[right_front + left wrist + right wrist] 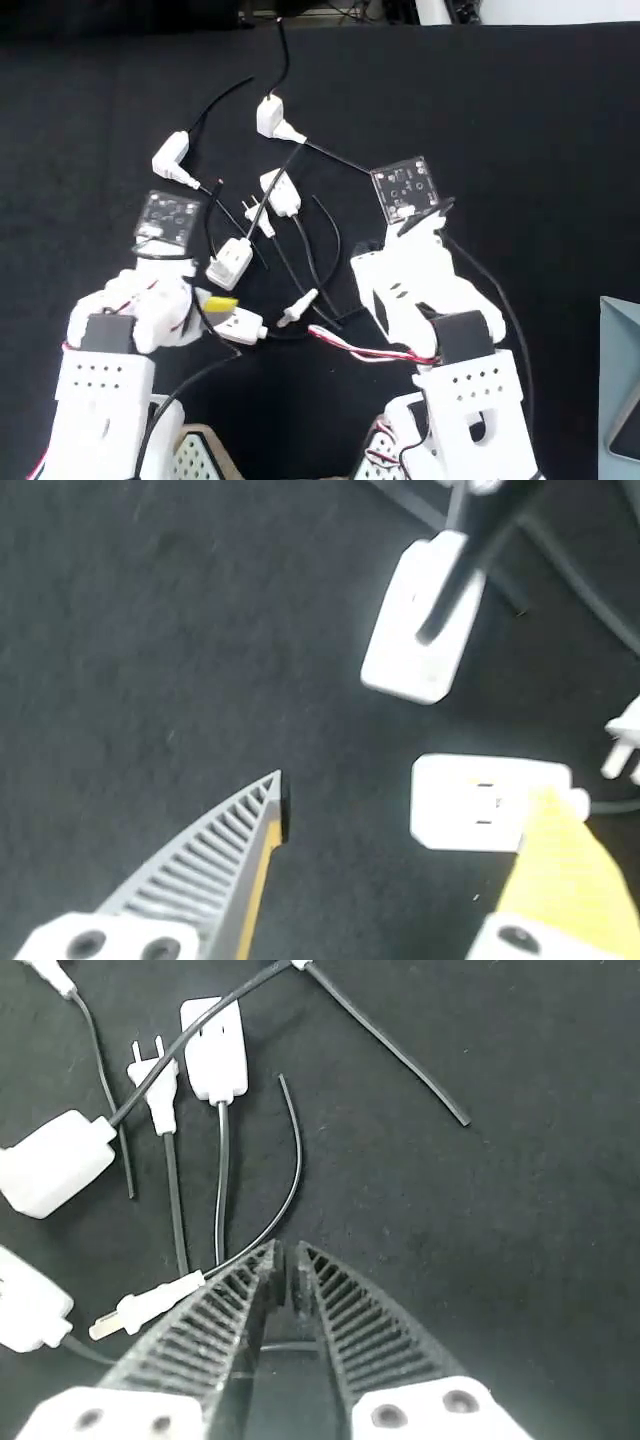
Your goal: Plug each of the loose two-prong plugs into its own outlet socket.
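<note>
White two-prong plugs (160, 1095) and a white rectangular socket block (460, 800) lie loose among black cords (292, 1160) on the black surface (520, 120). The left gripper (415, 798) has its fingers spread wide, with 1 yellow fingertip (550, 825) above the block. The right gripper (288, 1257) has its fingers nearly closed, seemingly empty.

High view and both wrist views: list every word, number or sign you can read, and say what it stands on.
No text here can be read.
Tiny pale marks on the dark board on one arm: too small to read.
Marks on the second board: also too small.
The socket: two slots, no print to be seen.
The plug: no print to be seen.
</note>
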`<action>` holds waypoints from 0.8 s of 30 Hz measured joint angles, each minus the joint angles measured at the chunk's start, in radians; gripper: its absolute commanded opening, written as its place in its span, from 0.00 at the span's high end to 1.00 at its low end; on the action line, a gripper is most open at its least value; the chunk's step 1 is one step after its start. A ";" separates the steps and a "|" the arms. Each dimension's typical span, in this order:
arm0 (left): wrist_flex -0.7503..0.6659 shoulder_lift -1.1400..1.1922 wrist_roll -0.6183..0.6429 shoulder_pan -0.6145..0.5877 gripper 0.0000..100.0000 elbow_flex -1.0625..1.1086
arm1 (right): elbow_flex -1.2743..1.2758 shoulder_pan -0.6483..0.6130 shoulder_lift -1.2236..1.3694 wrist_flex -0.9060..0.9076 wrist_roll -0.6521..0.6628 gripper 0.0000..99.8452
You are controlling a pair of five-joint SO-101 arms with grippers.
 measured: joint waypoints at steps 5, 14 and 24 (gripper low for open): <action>-0.143 0.133 0.006 0.035 0.67 -0.002 | 0.005 0.000 0.000 -0.006 0.000 0.99; -0.295 0.600 0.011 0.044 0.69 -0.190 | 0.031 0.000 0.000 -0.006 0.000 0.99; -0.373 0.868 0.011 0.091 0.89 -0.288 | 0.041 0.000 0.000 -0.006 0.000 0.99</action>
